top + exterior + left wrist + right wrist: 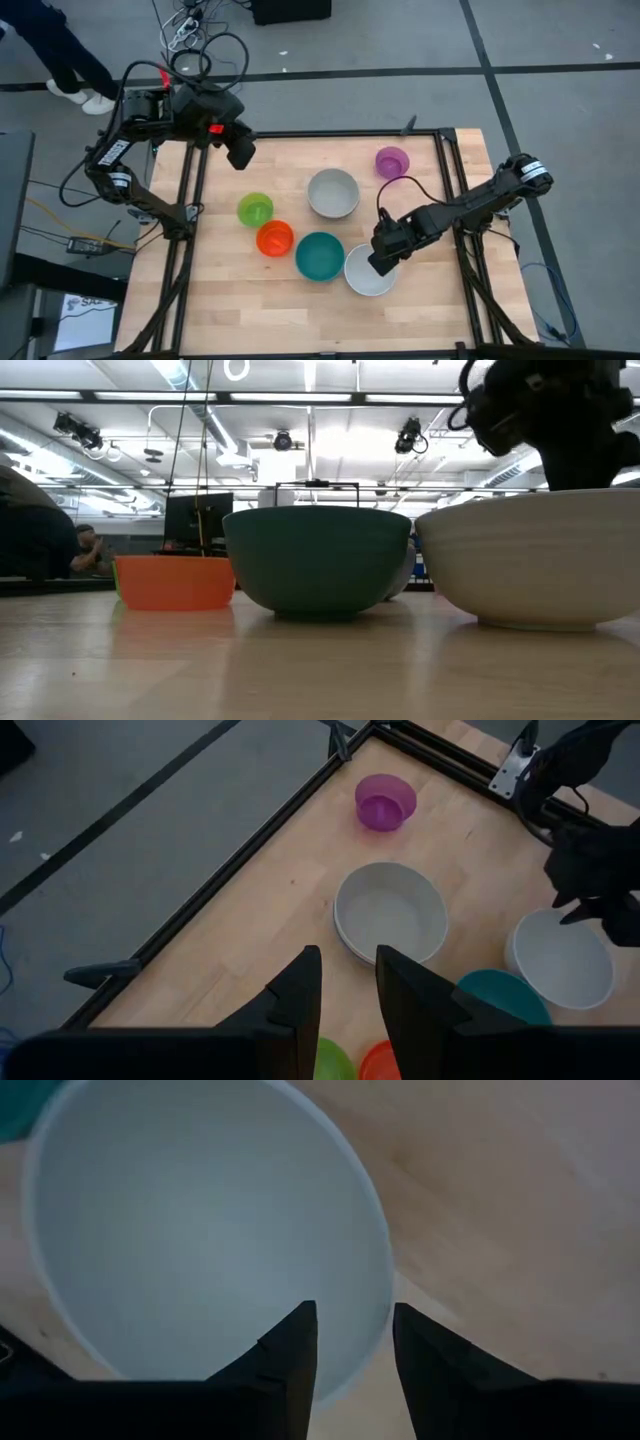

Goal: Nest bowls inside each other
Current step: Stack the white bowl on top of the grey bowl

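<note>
The left claw (241,153) waits spread and empty at the table's far-left edge, well away from the bowls. The right claw (383,257) hangs spread straight above the white bowl (370,272), its fingers astride the near rim, nothing pinched. Just beside it on its left sits the teal bowl (320,256); the right arm is clearly nearer.
</note>
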Tool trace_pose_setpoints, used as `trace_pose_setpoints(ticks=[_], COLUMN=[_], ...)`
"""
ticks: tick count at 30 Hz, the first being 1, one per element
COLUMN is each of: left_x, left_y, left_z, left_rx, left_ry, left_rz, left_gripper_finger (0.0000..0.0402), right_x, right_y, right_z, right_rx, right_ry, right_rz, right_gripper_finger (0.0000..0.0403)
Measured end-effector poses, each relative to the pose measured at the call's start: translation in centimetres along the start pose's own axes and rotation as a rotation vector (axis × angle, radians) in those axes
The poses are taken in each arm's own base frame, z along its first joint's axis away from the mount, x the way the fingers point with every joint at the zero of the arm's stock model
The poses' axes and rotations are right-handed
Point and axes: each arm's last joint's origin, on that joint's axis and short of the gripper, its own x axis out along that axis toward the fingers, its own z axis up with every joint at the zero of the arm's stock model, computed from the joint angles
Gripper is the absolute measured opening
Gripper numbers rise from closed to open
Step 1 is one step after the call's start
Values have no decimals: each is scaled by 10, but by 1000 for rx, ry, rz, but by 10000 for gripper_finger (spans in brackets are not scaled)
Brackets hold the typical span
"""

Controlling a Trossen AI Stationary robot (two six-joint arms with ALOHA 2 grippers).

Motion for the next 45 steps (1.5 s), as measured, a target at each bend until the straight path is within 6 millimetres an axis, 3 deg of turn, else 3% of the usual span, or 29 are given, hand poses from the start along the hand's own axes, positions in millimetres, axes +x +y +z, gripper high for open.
trace_pose_setpoints(ticks=[10, 14, 16, 21, 26, 30, 33, 40, 45], left_x=[0, 0, 0, 0, 0, 0, 0, 0, 0], left_y=[-1, -2, -3, -3, -3, -3, -3, -3, -3], left_z=[4, 7, 8, 9, 9, 9, 9, 9, 9], left_rx=[-30, -37, -40, -43, -43, -43, -44, -45, -63], left_ry=[-40, -68, -79, -92, -91, -91, -91, -93, -91], left_rz=[-16, -26, -30, -36, -35, -34, -35, -35, -35], left_gripper_finger=[108, 108, 108, 108, 108, 108, 108, 108, 108], right_x=[25, 24, 20, 6, -35, -71, -85, -93, -80], right_y=[-11, -12, -9, 0, 9, 9, -1, -50, -75], right_z=[-1, 1, 2, 8, 25, 49, 76, 151, 192], right_rx=[22, -1, -37, -54, -67, -81, -87, -9, -17], right_ry=[-13, -29, -48, -79, -183, -284, -365, -498, -455], right_rz=[26, 28, 39, 69, 129, 122, 86, -18, -1], right_gripper_finger=[116, 51, 14, 3, 2, 1, 1, 1, 0])
